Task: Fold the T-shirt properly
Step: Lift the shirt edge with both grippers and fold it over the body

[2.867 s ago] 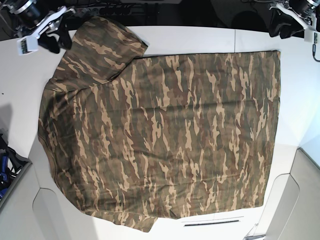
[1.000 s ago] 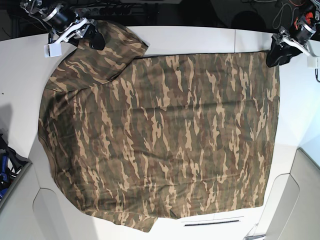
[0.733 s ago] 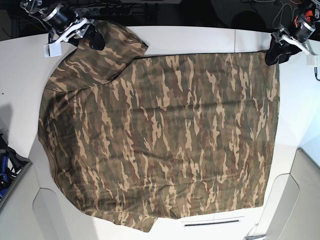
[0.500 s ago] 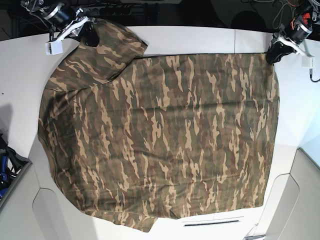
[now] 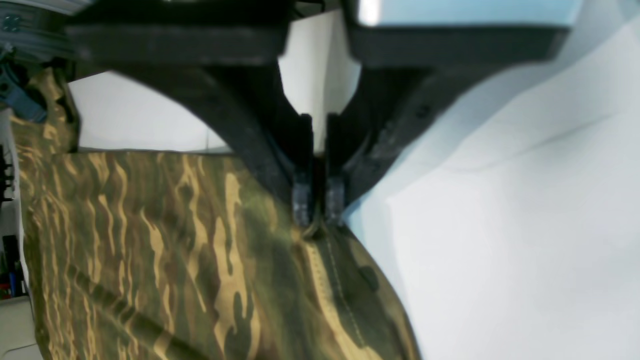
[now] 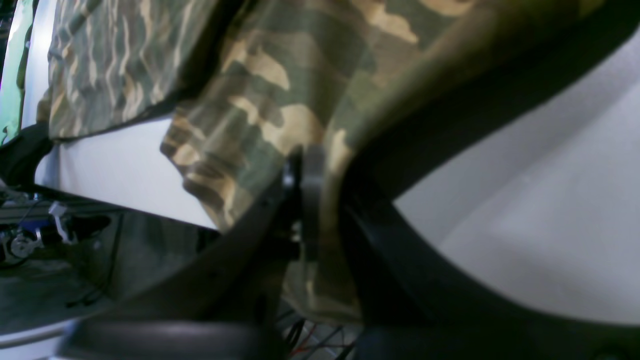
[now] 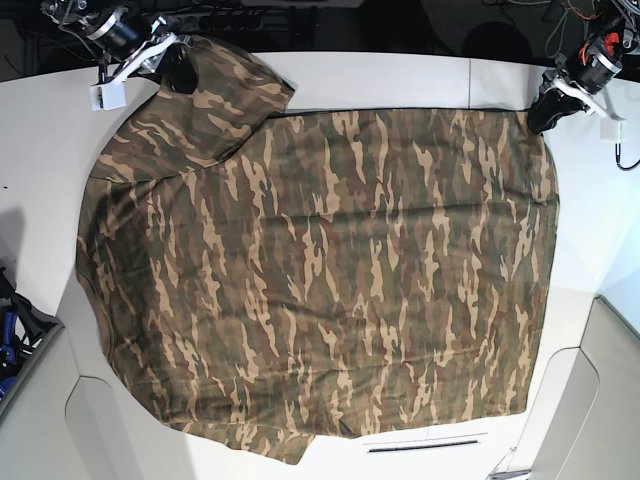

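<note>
While the T-shirt (image 7: 320, 270) lies spread flat over the white table (image 7: 400, 75), the left gripper (image 5: 316, 210) pinches its hem corner at the far edge, and the right gripper (image 6: 307, 200) is clenched on the sleeve (image 7: 225, 85) at the opposite far corner.

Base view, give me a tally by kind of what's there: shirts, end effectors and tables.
T-shirt: 1, spread flat
End effectors: 2, left end effector and right end effector, each pinching a far corner of the shirt
Table: 1, white
Total: 4
</note>
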`<act>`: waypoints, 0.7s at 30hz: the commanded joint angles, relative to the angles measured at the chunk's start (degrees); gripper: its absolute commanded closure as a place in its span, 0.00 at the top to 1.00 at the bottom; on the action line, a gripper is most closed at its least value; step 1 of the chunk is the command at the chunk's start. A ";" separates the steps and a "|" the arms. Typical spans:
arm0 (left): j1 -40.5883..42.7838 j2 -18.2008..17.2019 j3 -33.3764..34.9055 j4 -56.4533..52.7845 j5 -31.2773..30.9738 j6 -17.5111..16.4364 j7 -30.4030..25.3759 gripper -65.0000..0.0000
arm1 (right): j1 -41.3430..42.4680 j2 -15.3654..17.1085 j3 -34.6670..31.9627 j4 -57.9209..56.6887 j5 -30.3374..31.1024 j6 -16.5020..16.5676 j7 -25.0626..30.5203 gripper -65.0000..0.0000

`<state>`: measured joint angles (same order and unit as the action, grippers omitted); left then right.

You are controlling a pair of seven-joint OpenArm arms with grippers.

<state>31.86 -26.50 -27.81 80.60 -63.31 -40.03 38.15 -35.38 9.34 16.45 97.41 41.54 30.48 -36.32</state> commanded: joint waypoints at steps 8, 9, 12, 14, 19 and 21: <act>0.37 -1.31 -1.75 6.27 -0.76 0.03 0.20 0.00 | -0.20 0.13 2.23 7.56 2.67 0.85 0.44 0.00; 0.37 -1.31 -2.03 7.45 -0.76 0.03 0.20 0.00 | -0.20 0.13 2.89 8.70 2.69 0.85 0.46 0.00; 0.35 -1.31 -2.64 10.34 -0.74 0.03 0.20 0.00 | -0.15 0.15 4.81 11.61 4.24 0.85 0.46 0.00; -0.31 -1.31 -2.64 11.43 -0.68 0.03 0.24 0.00 | 0.44 0.13 5.92 12.81 5.20 0.85 0.22 0.00; -5.29 -1.29 -2.64 11.47 1.77 0.03 0.20 0.00 | 4.98 0.15 7.72 13.31 5.18 0.85 -0.20 0.00; -7.58 -1.29 -2.64 11.47 2.99 0.03 0.20 0.00 | 7.37 0.17 7.85 13.29 5.16 0.85 -0.22 0.00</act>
<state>24.21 -26.81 -29.98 91.18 -59.40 -39.46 39.44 -28.03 9.06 23.94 109.65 45.63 30.68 -37.78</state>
